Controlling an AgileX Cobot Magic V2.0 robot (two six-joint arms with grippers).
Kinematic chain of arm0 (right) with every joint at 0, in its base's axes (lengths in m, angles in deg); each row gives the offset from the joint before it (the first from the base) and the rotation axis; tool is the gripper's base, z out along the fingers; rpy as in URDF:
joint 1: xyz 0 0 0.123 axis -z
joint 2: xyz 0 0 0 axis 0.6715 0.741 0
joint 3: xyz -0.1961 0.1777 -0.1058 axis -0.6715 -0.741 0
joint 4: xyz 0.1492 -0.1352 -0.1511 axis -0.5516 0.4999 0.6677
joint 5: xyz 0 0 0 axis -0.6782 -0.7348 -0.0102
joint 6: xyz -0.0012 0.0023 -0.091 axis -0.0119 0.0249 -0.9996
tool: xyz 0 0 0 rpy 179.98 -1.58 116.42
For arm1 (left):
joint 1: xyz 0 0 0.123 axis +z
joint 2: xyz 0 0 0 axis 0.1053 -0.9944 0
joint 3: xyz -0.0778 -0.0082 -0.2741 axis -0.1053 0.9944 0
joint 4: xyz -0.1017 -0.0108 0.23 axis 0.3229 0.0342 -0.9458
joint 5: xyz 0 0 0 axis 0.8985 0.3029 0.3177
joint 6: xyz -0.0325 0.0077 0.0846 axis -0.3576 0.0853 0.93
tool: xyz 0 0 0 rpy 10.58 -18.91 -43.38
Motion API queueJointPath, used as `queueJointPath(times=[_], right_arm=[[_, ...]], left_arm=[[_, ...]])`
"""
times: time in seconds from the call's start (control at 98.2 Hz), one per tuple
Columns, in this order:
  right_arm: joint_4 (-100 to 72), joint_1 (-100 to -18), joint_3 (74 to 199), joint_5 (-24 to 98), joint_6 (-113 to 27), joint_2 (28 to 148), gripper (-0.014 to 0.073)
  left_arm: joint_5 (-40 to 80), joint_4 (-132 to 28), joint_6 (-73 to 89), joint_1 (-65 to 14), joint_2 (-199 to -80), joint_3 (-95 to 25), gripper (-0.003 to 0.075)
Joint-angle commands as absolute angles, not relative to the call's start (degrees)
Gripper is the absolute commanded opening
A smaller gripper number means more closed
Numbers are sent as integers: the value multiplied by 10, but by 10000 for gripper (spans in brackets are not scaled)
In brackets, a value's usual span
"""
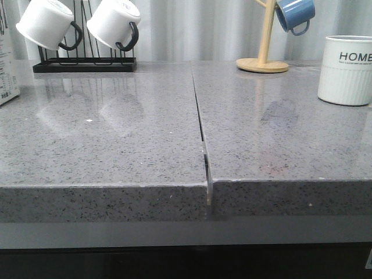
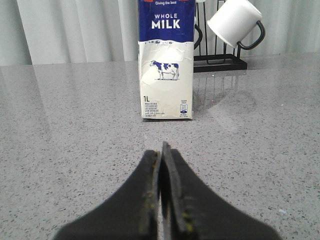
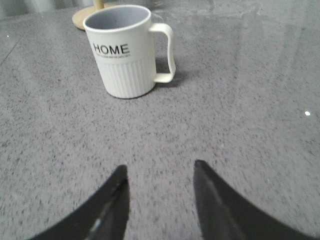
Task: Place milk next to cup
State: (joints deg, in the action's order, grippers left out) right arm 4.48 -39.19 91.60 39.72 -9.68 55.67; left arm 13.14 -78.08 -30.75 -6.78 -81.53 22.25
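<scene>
Although only a thin strip of it shows in the front view, the milk [image 1: 7, 64] stands at the far left edge of the counter [image 1: 116, 145], at about nine o'clock from the counter's middle seam. From the left wrist view the milk [image 2: 166, 60] is seen whole enough to read: upright, blue upper part with "WHOLE MILK", white lower part with a small cow, resting on the grey speckled surface. Ahead of it the left end effector [image 2: 161, 165] hovers low over the counter, its two black fingers pressed together with no gap and nothing between them, well short of the carton.

The cup [image 1: 347, 70] sits far across the counter at about three o'clock, cut by the right edge of the front view, so milk and cup are well apart with the seam between them. In the right wrist view the cup [image 3: 125, 50] stands upright, "HOME" in black on its side, ribbed below, its white handle turned away from the lettering. The right end effector [image 3: 159, 187] has its fingers spread apart, empty, near the cup but not touching it.

Behind the milk, at about eleven o'clock, a black wire rack [image 1: 84, 61] carries two white mugs with black handles [image 1: 113, 24]. A wooden mug tree [image 1: 264, 55] with a blue mug [image 1: 295, 14] stands at about one o'clock, behind and to the left of the cup; whether its base touches the cup's shadow is hard to judge.
</scene>
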Motion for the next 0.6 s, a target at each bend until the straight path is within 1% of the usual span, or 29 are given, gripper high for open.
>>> queueJointPath(times=[0.0,0.204,0.306,0.591], right_arm=[[46,-389,938,508,-98,603,390],[46,-389,938,656,-98,721,390],[46,-389,950,710,-99,783,390],[46,-389,1028,775,-106,941,390]], left_arm=[[83,-773,-310,-65,-797,245,-21],[83,-773,-310,-65,-797,245,-21],[83,-773,-310,-65,-797,245,-21],[83,-773,-310,-65,-797,245,-21]])
